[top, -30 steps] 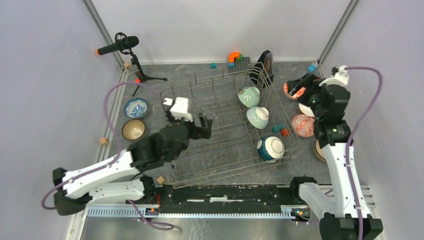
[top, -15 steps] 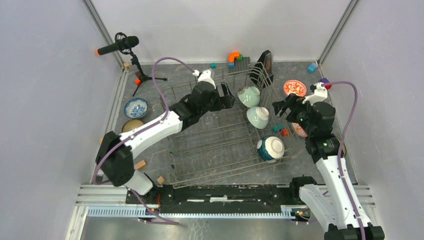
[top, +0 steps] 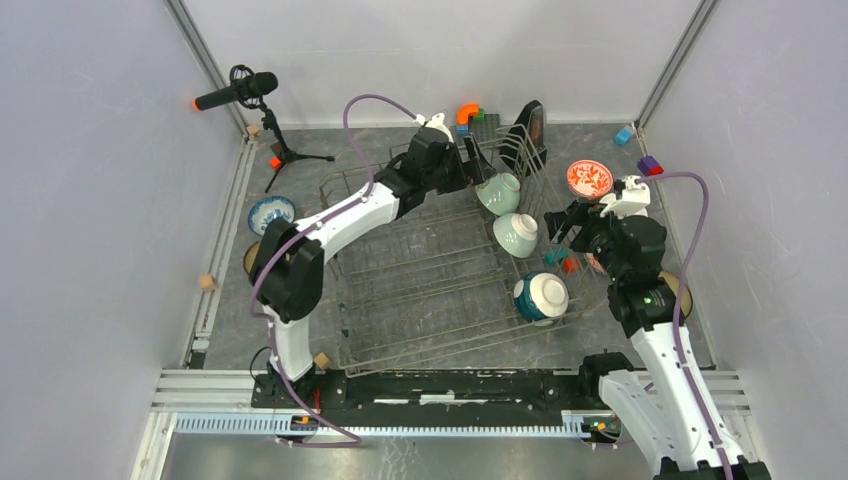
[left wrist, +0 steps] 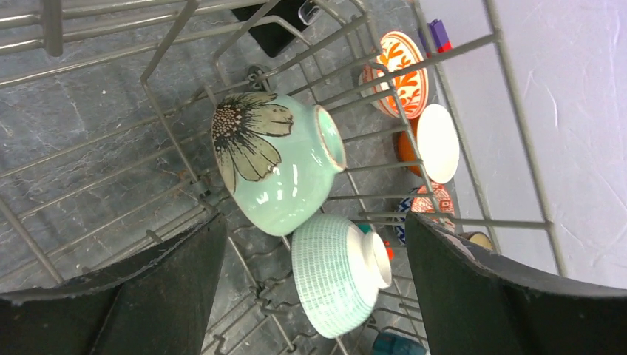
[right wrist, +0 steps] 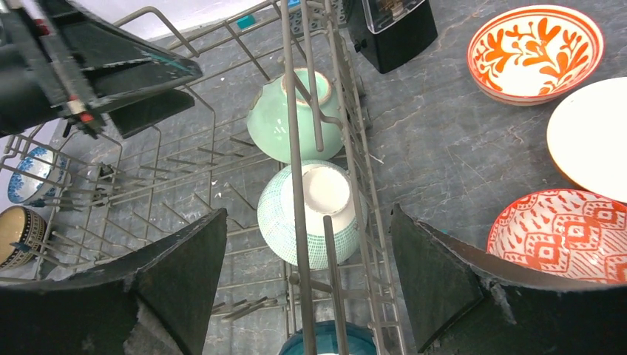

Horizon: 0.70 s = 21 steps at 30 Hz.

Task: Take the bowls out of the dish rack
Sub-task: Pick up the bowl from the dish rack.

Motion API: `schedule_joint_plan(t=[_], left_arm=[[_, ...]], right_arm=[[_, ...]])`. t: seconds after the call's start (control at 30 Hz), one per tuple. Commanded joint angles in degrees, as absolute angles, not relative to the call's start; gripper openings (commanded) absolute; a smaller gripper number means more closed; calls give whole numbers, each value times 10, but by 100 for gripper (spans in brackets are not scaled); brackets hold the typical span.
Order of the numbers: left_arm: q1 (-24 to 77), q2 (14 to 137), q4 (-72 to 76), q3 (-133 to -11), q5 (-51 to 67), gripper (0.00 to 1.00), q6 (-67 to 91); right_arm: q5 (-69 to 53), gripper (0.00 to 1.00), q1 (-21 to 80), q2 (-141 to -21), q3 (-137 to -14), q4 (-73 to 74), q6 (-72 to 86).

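Hovering at the far end of the rack (top: 430,292), the left gripper (top: 468,165) stands wide and empty, just beside the flowered bowl (left wrist: 273,170), which lies on its side among the tines. The right gripper (top: 562,222), also spread wide and holding nothing, hangs over the rack's right wall above the checked bowl (right wrist: 310,214). A teal bowl (top: 541,297) sits in the rack nearer the arm bases.

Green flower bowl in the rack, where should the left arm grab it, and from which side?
The flower bowl lies on its side, foot turned toward the side wires of the dish rack, which crowd that end. So probably take the rim end, coming from above.
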<state>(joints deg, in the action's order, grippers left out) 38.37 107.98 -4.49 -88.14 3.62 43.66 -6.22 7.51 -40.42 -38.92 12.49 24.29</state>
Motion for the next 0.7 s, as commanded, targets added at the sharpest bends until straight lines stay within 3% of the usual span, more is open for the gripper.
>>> schedule_joint_plan(t=[0.0, 0.67], left_arm=[[370, 1117, -50, -920, 67, 94, 468], [339, 1237, 42, -962, 219, 81, 582]], right_arm=[[-61, 85, 89, -379, -366, 143, 232], [-59, 87, 98, -355, -330, 132, 232]])
